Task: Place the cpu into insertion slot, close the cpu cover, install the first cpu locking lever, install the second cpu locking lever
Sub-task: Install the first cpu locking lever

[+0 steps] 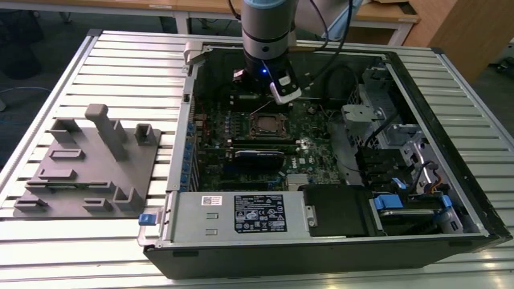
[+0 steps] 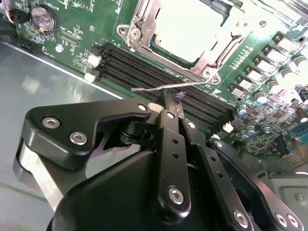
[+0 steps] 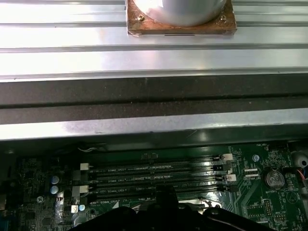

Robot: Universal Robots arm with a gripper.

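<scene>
- Nearest in the exterior view, we see the slatted tabletop (image 1: 80, 259). It carries an open case (image 1: 321, 256), with a grey fixture (image 1: 88, 168) beside it on the exterior view's left.
- Just inside the near wall of the case lies the power supply (image 1: 241, 220). Beyond it is the green board (image 1: 213, 141).
- Mid-board we mark the slot (image 1: 255, 126). In the second wrist view the cpu (image 2: 187, 26) sits in it, silvery top up, and the cover (image 2: 168, 55) lies down around it.
- Between the slot and the tool run the memory slots (image 2: 130, 65). A thin lever (image 2: 149, 88) lies loose across them, not latched.
- The tool (image 2: 172, 100) has its fingers pressed together, with the tips right at the lever. They do not pinch it.
- Farthest, the arm (image 1: 269, 30) comes down over the far side of the case.
</scene>
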